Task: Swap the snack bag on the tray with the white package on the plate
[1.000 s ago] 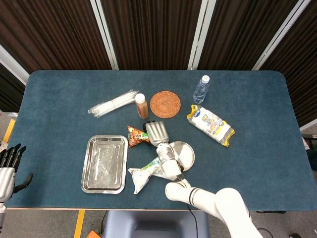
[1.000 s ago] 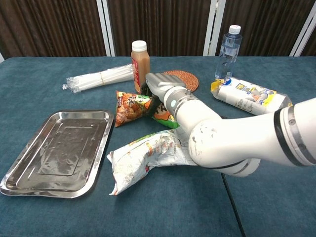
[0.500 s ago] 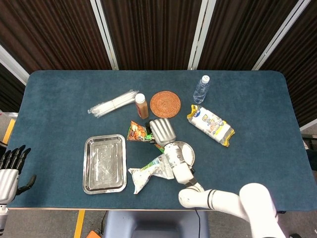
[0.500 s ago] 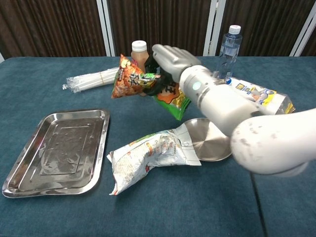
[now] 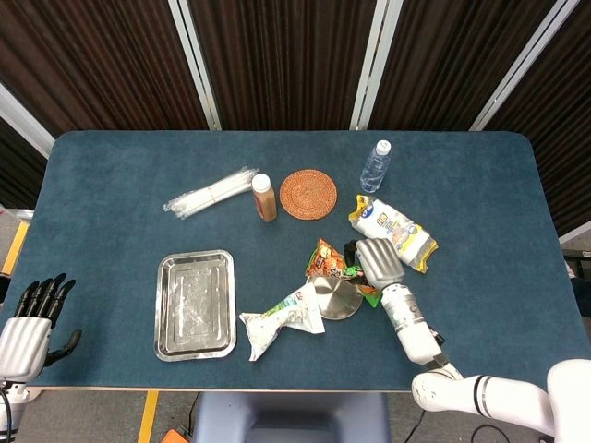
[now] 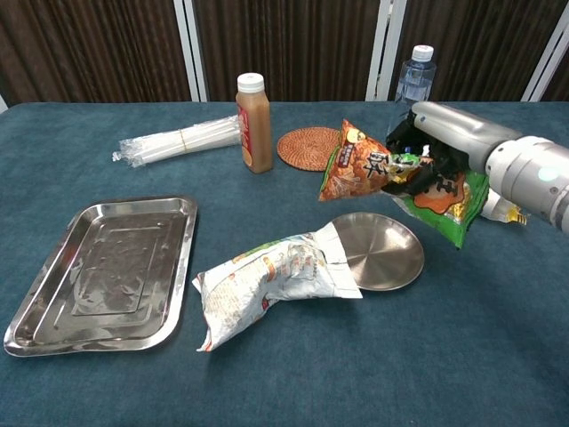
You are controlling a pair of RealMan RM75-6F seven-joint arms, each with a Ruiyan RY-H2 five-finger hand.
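My right hand [image 5: 377, 263] [image 6: 449, 133] grips the snack bag [image 5: 325, 260] [image 6: 360, 169], part orange and part green, in the air above the round steel plate [image 5: 334, 299] [image 6: 380, 253]. The white package [image 5: 277, 319] [image 6: 267, 283] lies on the table, its right end over the plate's left rim. The steel tray [image 5: 194, 305] [image 6: 102, 271] at the left holds nothing. At the head view's lower left edge, above the table's front left corner, my left hand [image 5: 32, 318] has its fingers spread and holds nothing.
A brown drink bottle [image 6: 254, 122], a woven coaster [image 6: 309, 146] and a pack of straws [image 6: 178, 140] stand at the back. A water bottle [image 6: 413, 84] and a white-blue packet [image 5: 392, 231] lie behind my right hand.
My right hand has lifted the snack bag from left of the plate and carried it right, over the plate. The white package and tray have not moved.
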